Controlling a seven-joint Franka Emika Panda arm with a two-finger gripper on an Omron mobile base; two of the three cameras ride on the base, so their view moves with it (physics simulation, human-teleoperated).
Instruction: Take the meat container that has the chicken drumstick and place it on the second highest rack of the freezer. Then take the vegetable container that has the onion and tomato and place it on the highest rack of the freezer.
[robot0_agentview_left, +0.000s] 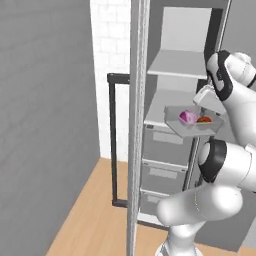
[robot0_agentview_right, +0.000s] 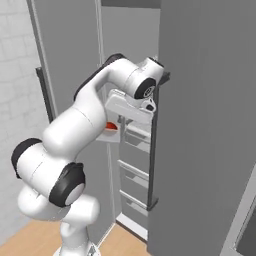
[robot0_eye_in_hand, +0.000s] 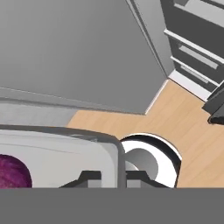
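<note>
Wooden floor lies at the foot of the open freezer (robot0_agentview_left: 175, 150). My gripper (robot0_eye_in_hand: 109, 177) is clamped on the rim of the vegetable container (robot0_agentview_left: 192, 124), keeping it level so the onion (robot0_agentview_left: 188, 117) and tomato (robot0_agentview_left: 203, 119) stay put; it hangs just off the front edge of a shelf, below the highest rack (robot0_agentview_left: 180, 65).

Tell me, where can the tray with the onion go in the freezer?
The top shelf looks bare, under the freezer's roof and above the shelf below. That lower shelf shows bare board toward its left. Its right is crowded: the tray with the onion and tomato hangs there in the shut pincer. The drawers leave no room.
</note>
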